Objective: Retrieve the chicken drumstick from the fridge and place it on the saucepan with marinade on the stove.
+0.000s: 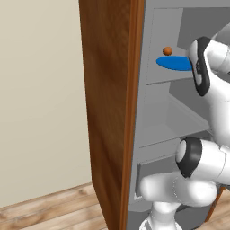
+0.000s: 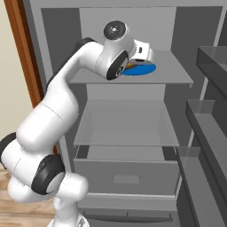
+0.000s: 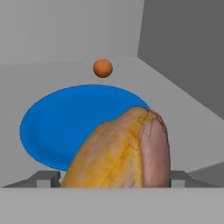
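The fridge (image 2: 133, 80) stands open with my arm reaching onto its top shelf. The chicken drumstick (image 3: 122, 148), orange-brown and knobbly, is held above a blue plate (image 3: 65, 122) and looms close in the hand view. My gripper (image 3: 113, 177) is closed on the meat, with one dark fingertip (image 3: 43, 177) on each side of the drumstick's near end. In the right base view the hand (image 2: 142, 52) hovers over the blue plate (image 2: 144, 69). The saucepan, marinade and stove are out of view.
A small orange ball (image 3: 103, 68) sits on the shelf behind the plate, also seen at the ball (image 1: 167, 50). The brown wooden side panel (image 1: 112, 112) flanks the fridge on the left. Lower shelves and a drawer (image 2: 126, 177) lie below; door bins (image 2: 213, 57) jut out at right.
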Tool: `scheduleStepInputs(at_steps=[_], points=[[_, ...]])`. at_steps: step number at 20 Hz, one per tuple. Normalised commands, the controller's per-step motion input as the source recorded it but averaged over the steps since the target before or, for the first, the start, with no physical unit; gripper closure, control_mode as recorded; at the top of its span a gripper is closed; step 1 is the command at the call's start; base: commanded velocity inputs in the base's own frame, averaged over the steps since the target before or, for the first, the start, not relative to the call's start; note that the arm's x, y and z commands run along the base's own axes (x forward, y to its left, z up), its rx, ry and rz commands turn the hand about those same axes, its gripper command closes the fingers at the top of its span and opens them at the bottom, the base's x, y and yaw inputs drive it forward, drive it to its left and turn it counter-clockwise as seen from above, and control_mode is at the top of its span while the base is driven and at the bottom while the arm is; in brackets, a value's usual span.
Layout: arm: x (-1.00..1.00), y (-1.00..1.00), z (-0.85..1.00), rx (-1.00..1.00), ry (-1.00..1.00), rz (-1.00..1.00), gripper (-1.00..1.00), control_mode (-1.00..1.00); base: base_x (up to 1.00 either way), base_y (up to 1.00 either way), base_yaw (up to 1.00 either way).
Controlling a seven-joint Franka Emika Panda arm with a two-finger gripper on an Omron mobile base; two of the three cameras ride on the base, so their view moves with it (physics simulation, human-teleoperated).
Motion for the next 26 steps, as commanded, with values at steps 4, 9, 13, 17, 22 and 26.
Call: scheduleStepInputs(at_steps=[4,9,13,17,22,26], points=[[-1.0,0.04,0.11,0.0,0.0,0.0,1.0,-1.0,0.0,0.0,0.0],[-1.0,0.19,0.07,0.0,0.05,0.0,1.0,-1.0,0.0,0.0,0.0],[-0.96,0.54,0.18,0.0,0.11,0.0,1.0,-1.0,0.0,0.0,0.0],[-0.92,0.63,0.03,0.0,0.1,0.0,1.0,-1.0,0.0,0.0,0.0],[-0.81,0.6,0.0,0.0,0.15,0.0,1.0,-1.0,0.0,0.0,0.0],[-0.67,0.41,0.0,0.0,0.12,0.0,1.0,-1.0,0.0,0.0,0.0]])
